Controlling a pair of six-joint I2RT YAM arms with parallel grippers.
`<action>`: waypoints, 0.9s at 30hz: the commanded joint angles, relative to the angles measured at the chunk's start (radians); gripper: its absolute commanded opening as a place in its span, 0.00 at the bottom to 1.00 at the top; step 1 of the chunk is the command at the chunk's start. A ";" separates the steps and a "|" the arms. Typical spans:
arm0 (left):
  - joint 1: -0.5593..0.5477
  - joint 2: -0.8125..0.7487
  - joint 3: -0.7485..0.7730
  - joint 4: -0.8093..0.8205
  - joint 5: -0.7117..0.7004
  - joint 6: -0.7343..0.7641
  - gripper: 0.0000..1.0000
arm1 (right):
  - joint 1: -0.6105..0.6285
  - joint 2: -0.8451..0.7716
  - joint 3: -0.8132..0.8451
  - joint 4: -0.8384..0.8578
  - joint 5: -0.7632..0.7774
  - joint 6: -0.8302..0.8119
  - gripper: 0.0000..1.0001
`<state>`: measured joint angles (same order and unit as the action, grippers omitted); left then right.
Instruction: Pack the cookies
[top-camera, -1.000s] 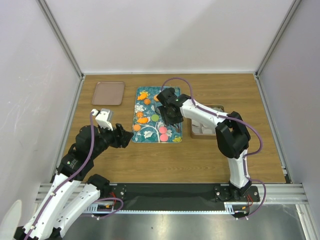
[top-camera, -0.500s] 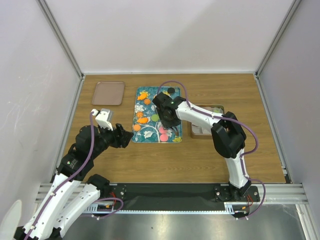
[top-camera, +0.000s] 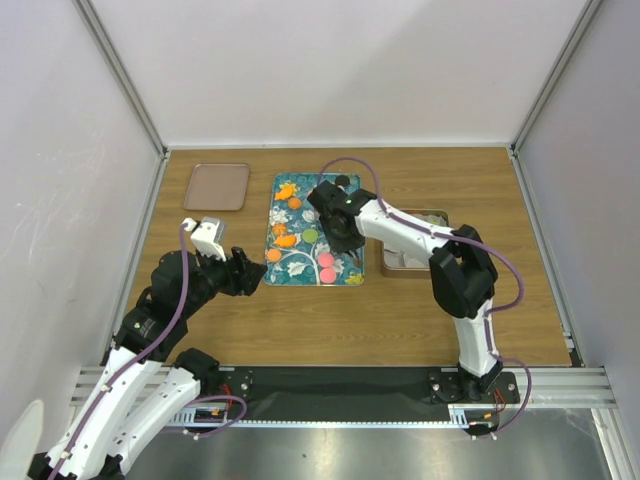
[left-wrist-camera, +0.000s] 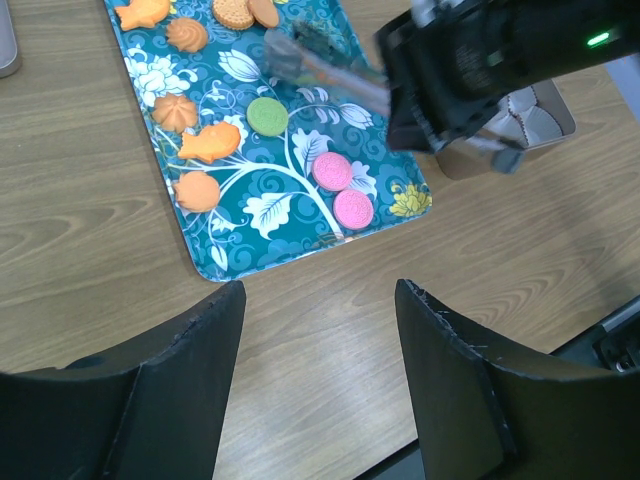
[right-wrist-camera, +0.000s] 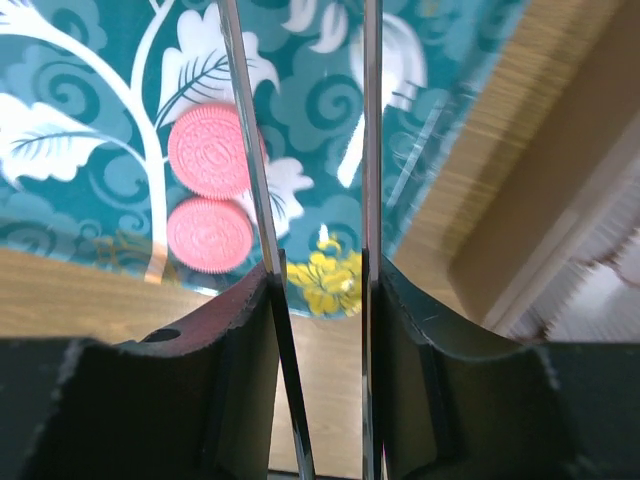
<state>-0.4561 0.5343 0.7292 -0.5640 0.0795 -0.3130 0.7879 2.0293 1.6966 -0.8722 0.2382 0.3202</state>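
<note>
I am watching the tabletop (top-camera: 400, 310) carrying the teal tray (top-camera: 300, 265). Right gripper (top-camera: 338, 238) is hovering over its right side, blades narrowly apart, empty. Left gripper (left-wrist-camera: 320, 300) is hanging off its near left corner, wide apart. Cookies (left-wrist-camera: 267, 115) are lying on the tray.

Matt cookies (left-wrist-camera: 332, 171), glossy tray (left-wrist-camera: 240, 245), wood-grain table (left-wrist-camera: 330, 330)

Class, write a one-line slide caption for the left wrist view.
Open left fingers frame the wooden table before a teal floral tray of cookies, the right arm extended over it.
</note>
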 joint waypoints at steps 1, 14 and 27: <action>-0.007 -0.007 0.006 0.019 -0.015 0.006 0.68 | -0.029 -0.191 0.005 -0.007 0.047 0.003 0.29; -0.009 0.000 0.006 0.023 0.002 0.008 0.68 | -0.197 -0.747 -0.490 -0.030 0.007 0.092 0.32; -0.009 0.009 0.006 0.023 0.006 0.009 0.68 | -0.214 -0.821 -0.687 0.018 -0.060 0.132 0.32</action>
<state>-0.4564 0.5415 0.7292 -0.5636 0.0814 -0.3130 0.5735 1.2045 1.0138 -0.9203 0.1944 0.4366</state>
